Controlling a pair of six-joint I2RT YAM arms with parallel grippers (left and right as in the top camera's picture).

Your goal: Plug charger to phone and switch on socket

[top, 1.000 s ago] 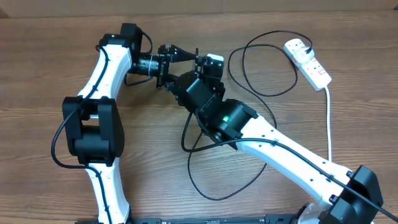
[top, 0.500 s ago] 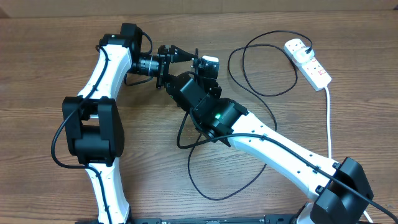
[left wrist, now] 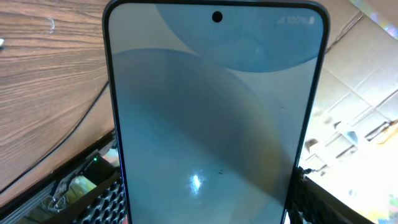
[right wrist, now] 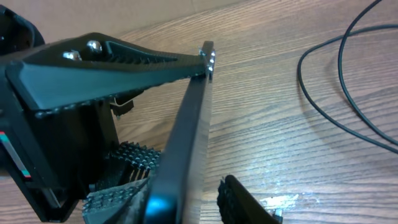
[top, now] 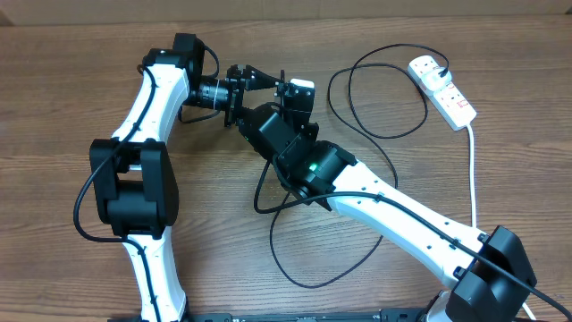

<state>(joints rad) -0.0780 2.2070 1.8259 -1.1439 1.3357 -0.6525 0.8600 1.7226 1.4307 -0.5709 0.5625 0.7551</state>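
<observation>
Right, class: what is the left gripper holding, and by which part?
The left gripper holds the phone by its two long side edges, one finger on each.

A brown wood-grain table (top: 71,116) carries everything. At its far right corner lies a white plastic extension strip (top: 442,87) with red marks, set at a slant. From the strip's near end a thick white cord (top: 473,179) runs down the right side toward the front edge. A thin black cable (top: 391,47) leaves the strip's far end, curves in a wide loop beside it, and coils in further loose loops at the table's middle.
</observation>
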